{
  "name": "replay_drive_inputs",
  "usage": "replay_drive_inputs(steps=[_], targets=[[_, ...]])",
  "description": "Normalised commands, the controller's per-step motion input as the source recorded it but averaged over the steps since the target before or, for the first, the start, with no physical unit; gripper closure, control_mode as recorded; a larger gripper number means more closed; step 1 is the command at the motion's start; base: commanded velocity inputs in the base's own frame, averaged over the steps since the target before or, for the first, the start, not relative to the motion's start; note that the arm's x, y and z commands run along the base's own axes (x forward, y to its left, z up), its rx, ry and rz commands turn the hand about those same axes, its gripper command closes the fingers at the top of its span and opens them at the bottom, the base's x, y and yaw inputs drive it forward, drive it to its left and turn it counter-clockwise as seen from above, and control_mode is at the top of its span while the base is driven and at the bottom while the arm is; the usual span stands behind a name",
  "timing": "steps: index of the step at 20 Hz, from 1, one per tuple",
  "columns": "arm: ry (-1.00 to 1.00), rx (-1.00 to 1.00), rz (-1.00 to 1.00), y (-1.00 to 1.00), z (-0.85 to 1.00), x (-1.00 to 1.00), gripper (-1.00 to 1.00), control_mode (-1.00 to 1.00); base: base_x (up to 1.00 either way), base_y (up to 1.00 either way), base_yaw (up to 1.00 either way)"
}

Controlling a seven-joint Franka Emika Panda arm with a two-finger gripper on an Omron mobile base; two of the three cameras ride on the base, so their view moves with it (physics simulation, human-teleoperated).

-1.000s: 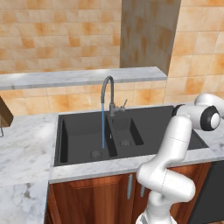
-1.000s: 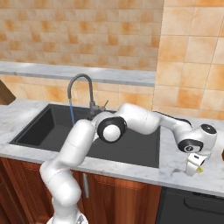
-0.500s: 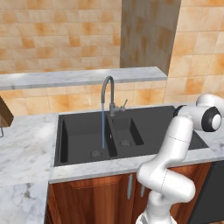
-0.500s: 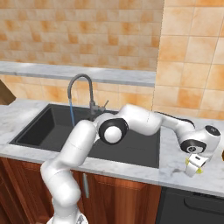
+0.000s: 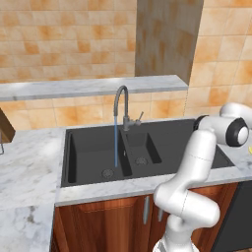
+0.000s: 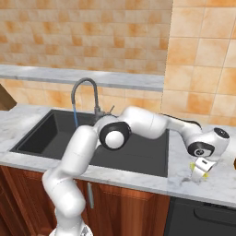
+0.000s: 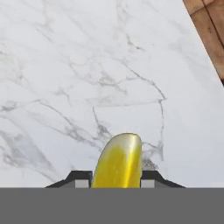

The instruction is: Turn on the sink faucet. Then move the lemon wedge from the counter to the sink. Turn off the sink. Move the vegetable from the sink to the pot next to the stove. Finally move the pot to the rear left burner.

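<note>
My gripper (image 7: 116, 177) is just above the marble counter (image 7: 65, 65), to the right of the sink, shut on the lemon wedge (image 7: 118, 162). The small yellow wedge stands between the two dark fingertips (image 7: 78, 179) and is held just off the marble. The right base view shows the gripper (image 6: 200, 173) with a bit of yellow lemon wedge (image 6: 205, 174) at its tips. The sink faucet (image 5: 120, 106) is running: a thin blue stream of water (image 5: 116, 142) falls into the larger left basin of the black sink (image 5: 167, 142).
The counter's front edge, with brown wood below it (image 7: 210, 26), lies in the top right corner of the hand view. A dark appliance front (image 6: 203, 221) sits under the counter at the right. A raised marble ledge (image 5: 88, 87) runs behind the faucet (image 6: 85, 97).
The jaws have come in from wide open onto the lemon wedge. The arm has hardly moved and the water keeps running.
</note>
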Motion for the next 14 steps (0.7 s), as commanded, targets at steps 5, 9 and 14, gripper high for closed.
replay_drive_inputs(steps=[5,9,14], targets=[[0.0,0.0,0.11,0.45,0.42,0.0,1.0,-1.0,0.0,0.0,0.0],[0.0,0.0,0.21,0.72,0.26,0.0,1.0,-1.0,0.0,0.0,0.0],[0.0,0.0,0.25,0.88,0.19,0.03,1.0,-1.0,0.0,0.0,0.0]])
